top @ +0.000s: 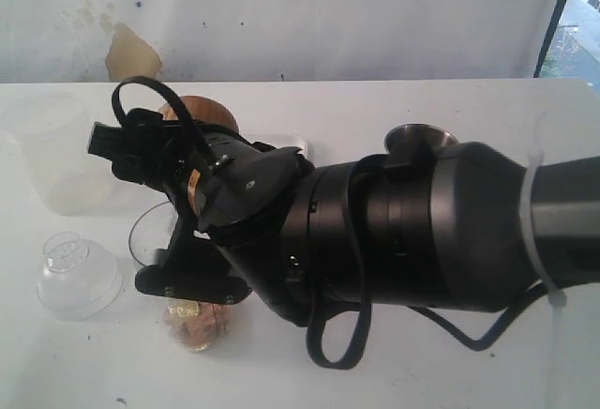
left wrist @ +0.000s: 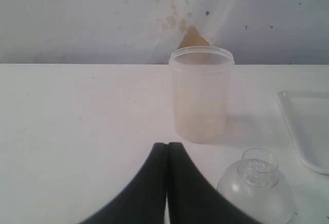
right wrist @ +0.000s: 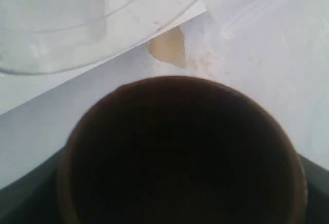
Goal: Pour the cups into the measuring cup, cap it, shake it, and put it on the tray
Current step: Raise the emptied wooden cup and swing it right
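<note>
we are seeing the right gripper clasping the wooden cup, which seems to be tipping over the measuring cup standing on the table beside the domed lid. the left gripper is showing its fingers pressed together, empty, facing the frosted cup.

Two small cups are in view: one brown wooden cup and one steel tumbler. Alongside them there is one clear measuring cup, one frosted plastic cup, one clear domed lid and one flat white tray.
</note>
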You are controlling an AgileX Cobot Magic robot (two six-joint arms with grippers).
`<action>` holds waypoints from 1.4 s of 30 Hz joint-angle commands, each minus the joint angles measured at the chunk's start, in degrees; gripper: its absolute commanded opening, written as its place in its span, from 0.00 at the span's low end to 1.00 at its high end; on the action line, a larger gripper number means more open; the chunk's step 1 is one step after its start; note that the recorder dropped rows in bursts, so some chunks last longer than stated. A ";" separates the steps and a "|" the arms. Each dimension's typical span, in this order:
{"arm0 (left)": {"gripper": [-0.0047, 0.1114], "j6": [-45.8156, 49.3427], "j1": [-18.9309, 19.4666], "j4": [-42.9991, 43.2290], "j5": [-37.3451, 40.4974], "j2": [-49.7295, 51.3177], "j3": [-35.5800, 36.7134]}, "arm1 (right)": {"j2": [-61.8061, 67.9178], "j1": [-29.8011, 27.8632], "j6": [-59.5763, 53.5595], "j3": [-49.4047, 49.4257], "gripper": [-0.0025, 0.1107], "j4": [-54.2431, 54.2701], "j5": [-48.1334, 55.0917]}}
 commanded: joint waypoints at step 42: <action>0.04 -0.03 -0.15 0.41 -0.39 -0.31 0.31 | -25.55 -32.85 111.24 5.34 0.02 -1.62 -22.32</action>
